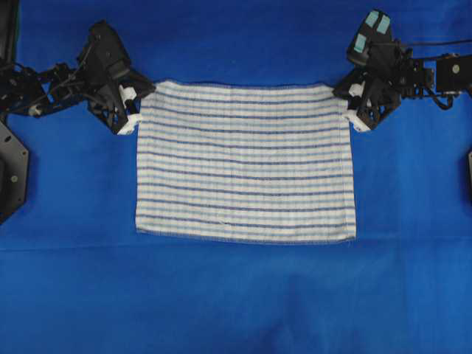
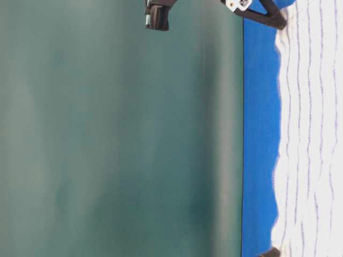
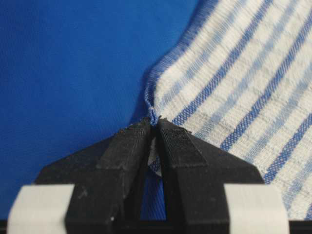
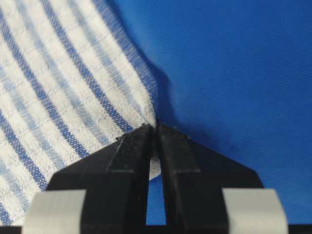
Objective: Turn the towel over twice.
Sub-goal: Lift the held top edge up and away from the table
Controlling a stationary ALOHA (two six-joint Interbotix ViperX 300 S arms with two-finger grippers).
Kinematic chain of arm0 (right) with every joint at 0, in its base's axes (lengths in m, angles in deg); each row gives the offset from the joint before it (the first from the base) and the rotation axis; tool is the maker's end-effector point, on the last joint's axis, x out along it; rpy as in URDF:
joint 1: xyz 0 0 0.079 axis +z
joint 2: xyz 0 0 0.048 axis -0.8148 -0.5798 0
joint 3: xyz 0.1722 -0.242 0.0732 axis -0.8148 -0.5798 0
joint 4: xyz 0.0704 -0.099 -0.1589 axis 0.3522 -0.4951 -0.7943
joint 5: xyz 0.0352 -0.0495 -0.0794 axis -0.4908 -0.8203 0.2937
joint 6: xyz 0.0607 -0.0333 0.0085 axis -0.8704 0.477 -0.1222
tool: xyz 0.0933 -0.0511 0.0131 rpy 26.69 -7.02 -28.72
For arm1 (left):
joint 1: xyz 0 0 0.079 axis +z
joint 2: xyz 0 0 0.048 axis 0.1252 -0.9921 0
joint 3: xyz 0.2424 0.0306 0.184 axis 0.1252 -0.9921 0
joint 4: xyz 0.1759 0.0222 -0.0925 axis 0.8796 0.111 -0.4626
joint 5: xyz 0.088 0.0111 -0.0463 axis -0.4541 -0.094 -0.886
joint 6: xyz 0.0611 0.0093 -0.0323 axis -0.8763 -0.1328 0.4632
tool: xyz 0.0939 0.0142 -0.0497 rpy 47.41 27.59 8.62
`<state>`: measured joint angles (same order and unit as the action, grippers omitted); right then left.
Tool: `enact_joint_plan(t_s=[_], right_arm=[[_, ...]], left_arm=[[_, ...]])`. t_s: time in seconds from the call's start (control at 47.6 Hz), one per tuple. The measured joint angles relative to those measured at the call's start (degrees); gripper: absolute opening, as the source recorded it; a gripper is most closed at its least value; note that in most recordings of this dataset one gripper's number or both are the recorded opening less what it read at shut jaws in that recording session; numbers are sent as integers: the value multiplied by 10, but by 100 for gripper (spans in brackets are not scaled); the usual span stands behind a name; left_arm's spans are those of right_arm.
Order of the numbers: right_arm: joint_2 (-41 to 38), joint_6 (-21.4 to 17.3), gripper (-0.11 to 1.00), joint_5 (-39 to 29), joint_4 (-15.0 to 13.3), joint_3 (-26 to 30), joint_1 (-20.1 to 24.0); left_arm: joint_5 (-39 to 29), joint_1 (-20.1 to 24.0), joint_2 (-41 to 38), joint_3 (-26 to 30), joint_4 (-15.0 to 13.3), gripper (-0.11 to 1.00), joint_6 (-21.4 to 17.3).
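Note:
The towel (image 1: 245, 168), white with thin dark-blue and pale-blue stripes, lies flat on the blue cloth in the middle of the overhead view. My left gripper (image 1: 136, 105) sits at its far left corner and is shut on that corner. In the left wrist view the hemmed towel (image 3: 234, 78) edge is pinched between the black fingertips of the left gripper (image 3: 155, 123). My right gripper (image 1: 351, 103) is at the far right corner. The right wrist view has the right gripper (image 4: 156, 126) shut on the towel (image 4: 63, 92) corner, which is slightly raised and puckered.
A plain blue cloth (image 1: 236, 295) covers the table all around the towel. A black arm base (image 1: 11, 173) stands at the left edge and another dark part (image 1: 469, 173) at the right edge. The towel's wavy edge (image 2: 278, 160) appears in the table-level view.

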<state>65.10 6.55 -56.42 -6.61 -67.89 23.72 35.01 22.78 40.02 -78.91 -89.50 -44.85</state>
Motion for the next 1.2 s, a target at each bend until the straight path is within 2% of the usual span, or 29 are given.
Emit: enact_joint_plan(t_s=[0.21,0.504,0.861,1.092,1.197], right_arm=[[20,1,8,-56,-8,33,-29],[61,2,8,-137,-46,94,-55],[135,3,8,-243,-115,172,-60],[186,2,8,-258,-120,192,-58],[214,0,8,-263,-120,192,-42]], left_arm=[[-62,24,63,22,0,4,-5],[-128,55,167,60,0,4,-61],[-134,99,236,97,0,4,-90],[-140,98,272,114,0,4,-92],[-153,86,303,119,0,4,-92]])
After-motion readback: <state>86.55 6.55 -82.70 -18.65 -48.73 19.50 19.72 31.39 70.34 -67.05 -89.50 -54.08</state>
